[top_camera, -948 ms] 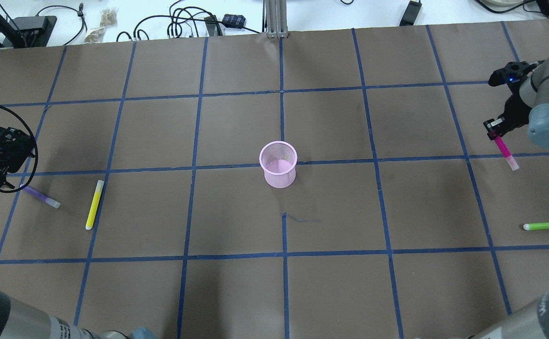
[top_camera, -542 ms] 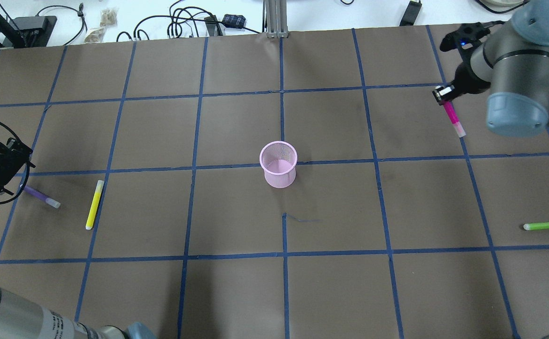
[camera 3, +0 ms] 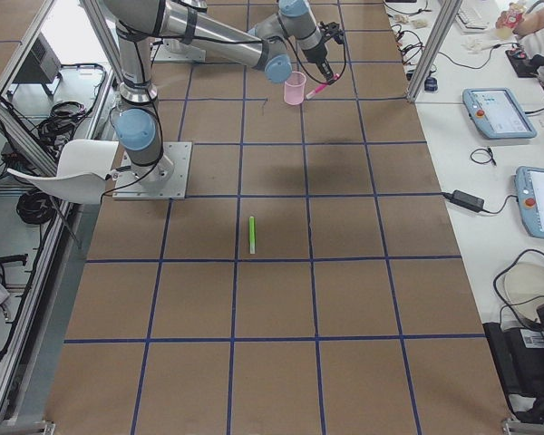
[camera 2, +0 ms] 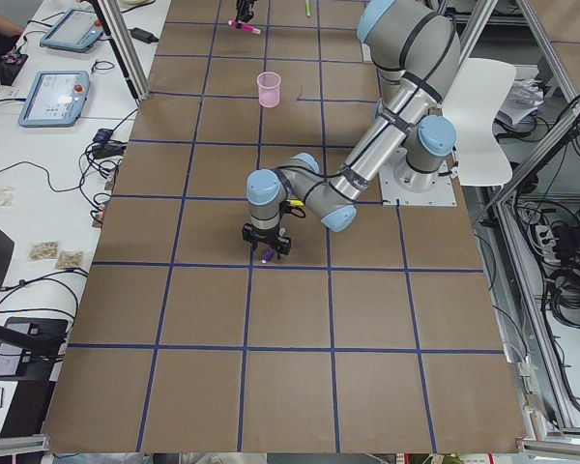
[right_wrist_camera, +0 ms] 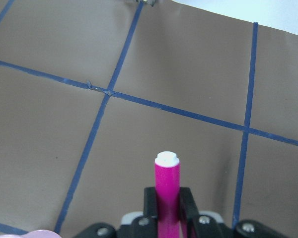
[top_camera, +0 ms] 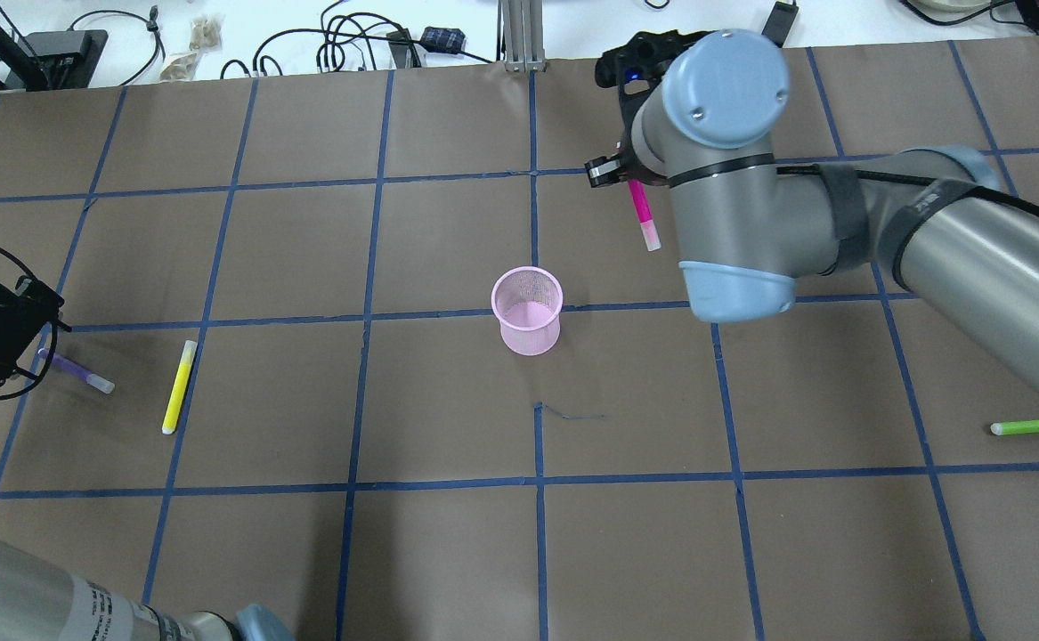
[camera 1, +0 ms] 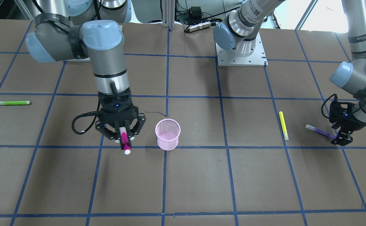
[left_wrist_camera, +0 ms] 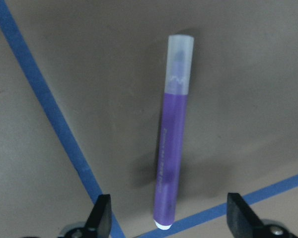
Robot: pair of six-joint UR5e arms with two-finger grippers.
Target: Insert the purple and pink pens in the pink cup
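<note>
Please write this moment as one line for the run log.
right gripper: shut on pink pen, near pink cup, not over it | left gripper: open over purple pen | pink cup: empty

A robotics lab: a broad bench (top_camera: pixel 448 249) covered in brown paper gridded with blue tape, a grey jointed arm (camera 1: pixel 242 15) bolted to a white metal base plate (camera 1: pixel 255 56) at top centre, touchscreen control tablets (camera 2: pixel 52 97) upper left and tangled black cables (top_camera: pixel 368 44) on white side tables (camera 2: pixel 48 135).

Light: I see it bright, even, overhead.
Shadows: soft, beside the purple pen (left_wrist_camera: pixel 171 144).
Blur: slight, wrist views' lower edge.
</note>
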